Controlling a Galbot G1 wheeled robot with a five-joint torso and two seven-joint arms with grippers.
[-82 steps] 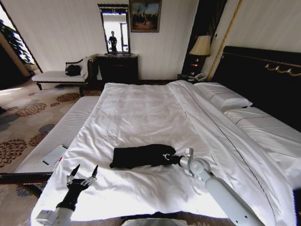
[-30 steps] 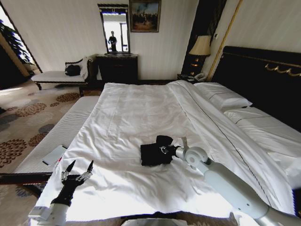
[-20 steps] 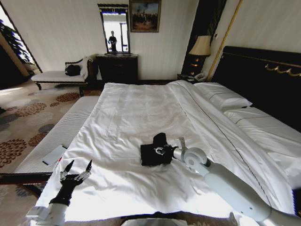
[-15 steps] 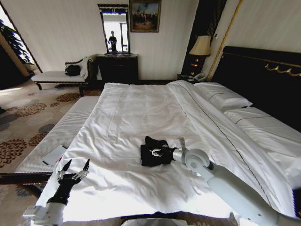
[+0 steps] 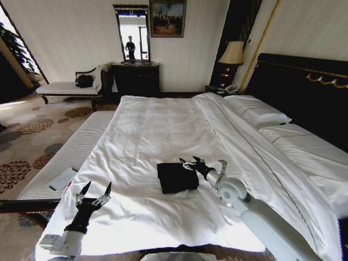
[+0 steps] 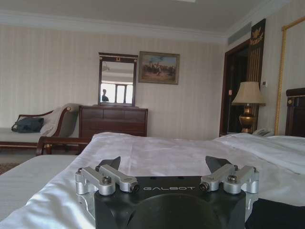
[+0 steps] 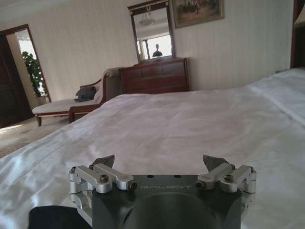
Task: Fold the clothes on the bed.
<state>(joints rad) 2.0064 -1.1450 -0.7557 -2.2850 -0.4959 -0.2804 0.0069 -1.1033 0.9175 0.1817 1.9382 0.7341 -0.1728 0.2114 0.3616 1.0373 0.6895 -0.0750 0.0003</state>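
Folded T-shirt on the bed, both grippers spread wide and empty.

The left gripper (image 5: 93, 192) hovers over the near left corner of the bed (image 5: 163, 125), its 2 fingers splayed wide apart with nothing between them. Near the middle of the white duvet (image 5: 141, 217), toward the foot end, the T-shirt (image 5: 177, 177) lies as 1 small, dark, squarish bundle. Just beside its far right corner, the right gripper (image 5: 189, 162) is clear of the fabric, its 2 fingers also spread wide and holding nothing.

Bare duvet (image 5: 157, 130) all round folded black T-shirt (image 5: 176, 177); right gripper (image 5: 190, 161) at its far edge.
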